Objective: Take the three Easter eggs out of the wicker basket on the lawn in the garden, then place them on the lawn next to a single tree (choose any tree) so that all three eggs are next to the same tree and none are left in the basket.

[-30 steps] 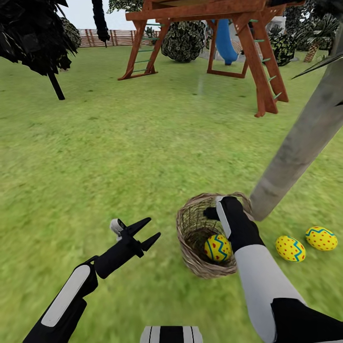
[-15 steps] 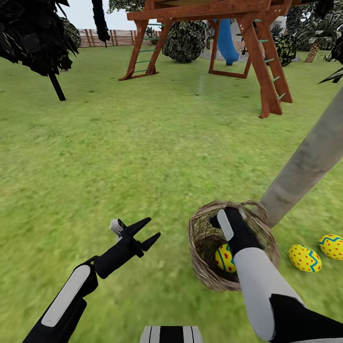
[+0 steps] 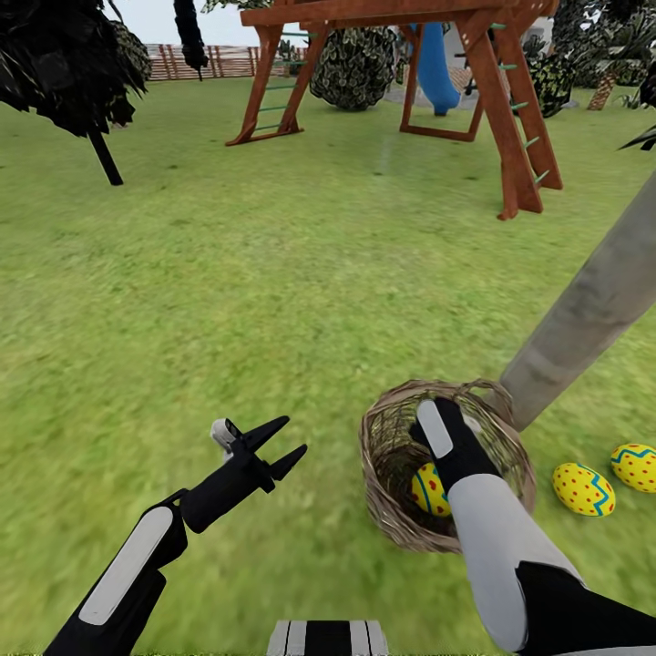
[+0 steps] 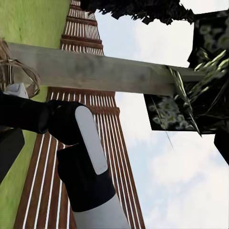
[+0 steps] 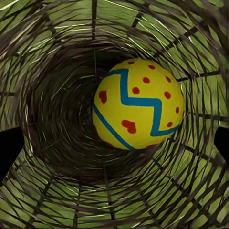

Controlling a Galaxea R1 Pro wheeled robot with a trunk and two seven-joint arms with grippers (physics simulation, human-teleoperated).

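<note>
The wicker basket (image 3: 394,510) stands on the lawn (image 3: 273,301) at the foot of a pale grey tree (image 3: 583,314). One yellow Easter egg (image 3: 423,490) with a blue zigzag and red dots lies inside it. My right arm (image 3: 448,439) reaches down into the basket. In the right wrist view my right gripper (image 5: 114,148) is open, its dark fingertips (image 5: 9,152) wide apart on either side of the egg (image 5: 138,105) and not touching it. Two more eggs (image 3: 583,489) (image 3: 638,466) lie on the grass right of the trunk. My left gripper (image 3: 281,445) hovers open and empty left of the basket.
A wooden playset (image 3: 474,82) with a blue slide (image 3: 435,73) stands far ahead. A dark thin-trunked tree (image 3: 64,64) is at the far left, and a slatted fence (image 3: 210,62) closes the back. Open grass lies ahead and to the left.
The head view has shifted a little. My right hand has gone from the basket's rim deeper inside, toward the egg. The left arm has not moved.
</note>
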